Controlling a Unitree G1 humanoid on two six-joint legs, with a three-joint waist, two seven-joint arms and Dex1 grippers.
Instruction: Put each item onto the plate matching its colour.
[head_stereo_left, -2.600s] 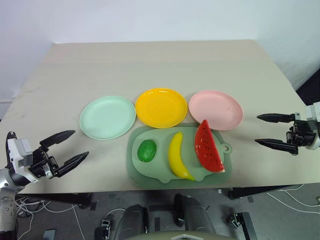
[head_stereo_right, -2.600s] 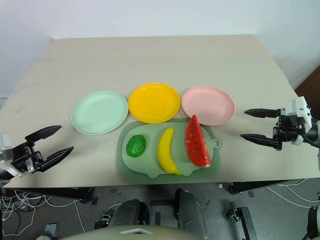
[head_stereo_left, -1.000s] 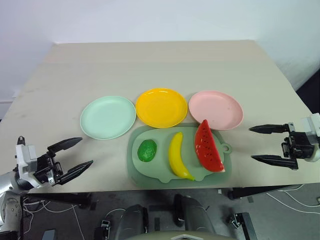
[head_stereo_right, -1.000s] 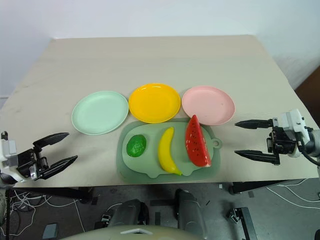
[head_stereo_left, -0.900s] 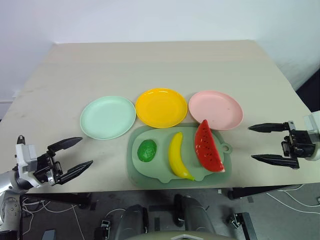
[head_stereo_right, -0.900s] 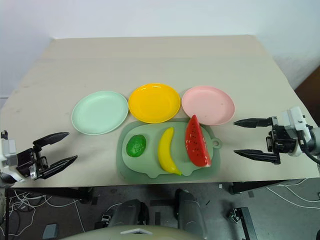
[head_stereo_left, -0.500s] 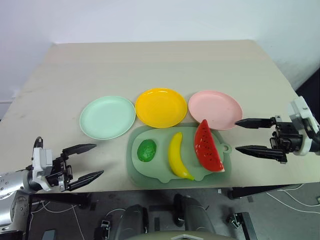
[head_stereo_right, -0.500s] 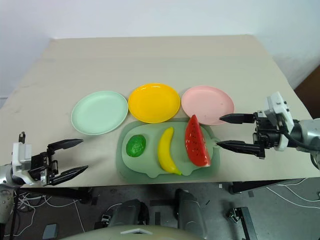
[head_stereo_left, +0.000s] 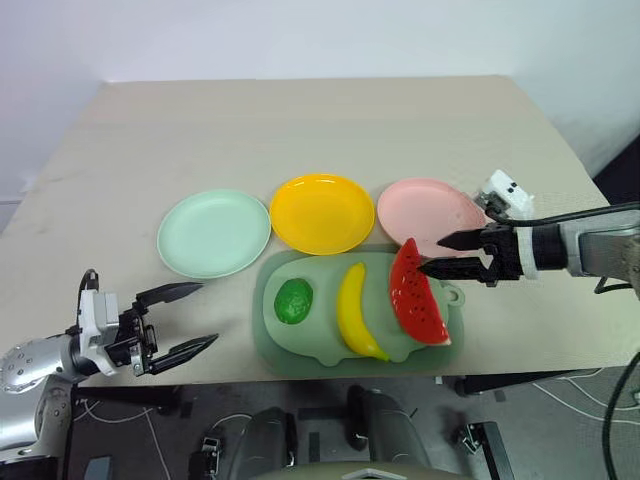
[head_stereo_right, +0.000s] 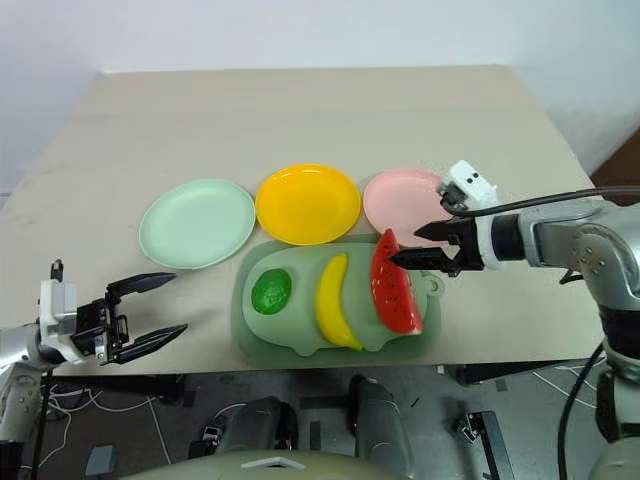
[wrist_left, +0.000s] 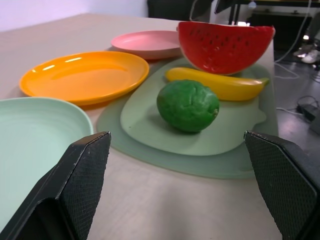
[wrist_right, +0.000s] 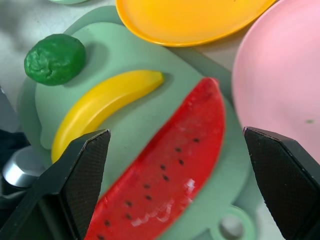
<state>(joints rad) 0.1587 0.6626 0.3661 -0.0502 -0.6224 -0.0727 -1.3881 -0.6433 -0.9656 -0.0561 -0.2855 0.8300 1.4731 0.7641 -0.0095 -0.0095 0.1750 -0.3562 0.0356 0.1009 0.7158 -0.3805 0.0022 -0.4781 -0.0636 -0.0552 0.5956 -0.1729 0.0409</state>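
Since a second ago our right tool (head_stereo_left: 440, 254) has swung in from the bench (head_stereo_left: 300, 130) edge, jaws wide and empty, poised at the watermelon (head_stereo_left: 415, 295) on the mat (head_stereo_left: 275, 345) (pink plate (head_stereo_left: 425, 215) just behind). Our left tool (head_stereo_left: 185, 320) waits open, empty.

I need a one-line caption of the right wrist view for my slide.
Open right gripper above red watermelon slice on sage-green mat, beside yellow banana.
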